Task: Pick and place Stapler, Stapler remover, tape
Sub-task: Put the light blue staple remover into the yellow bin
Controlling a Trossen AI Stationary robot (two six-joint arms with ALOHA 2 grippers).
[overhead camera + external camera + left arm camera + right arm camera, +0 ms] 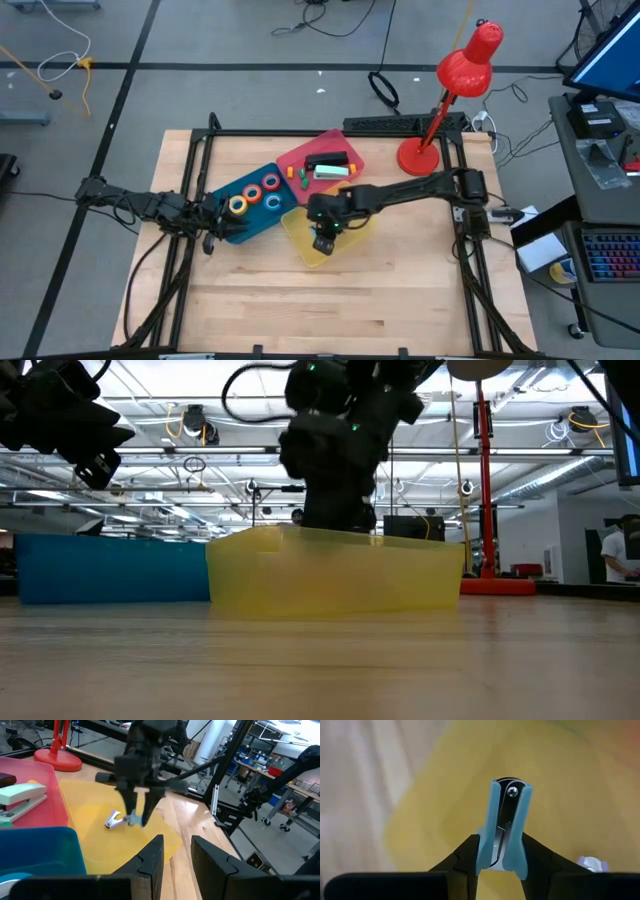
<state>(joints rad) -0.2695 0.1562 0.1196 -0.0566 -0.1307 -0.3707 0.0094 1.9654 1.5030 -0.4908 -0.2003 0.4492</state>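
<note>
My right gripper hangs over the yellow tray, shut on a pale blue staple remover. A second, white and lilac staple remover lies on that tray's floor, just beside the fingers. Several tape rolls lie in the blue tray. Staplers rest in the red tray; one pale stapler shows in the left wrist view. My left gripper is mostly shut, hovering at the blue tray's near left corner. In the low view the yellow tray's wall hides the right fingertips. My right gripper pinches the blue staple remover by its two plastic wings, one finger on each outer side. The fingers come from above, pointing down into the yellow tray. The remover's riveted hinge end sticks out past the fingertips toward the tray floor.
A red desk lamp stands at the table's far right corner. The three trays cluster at the table's middle, touching one another. Bare wood stretches along the near half. Black frame rails run along both sides.
</note>
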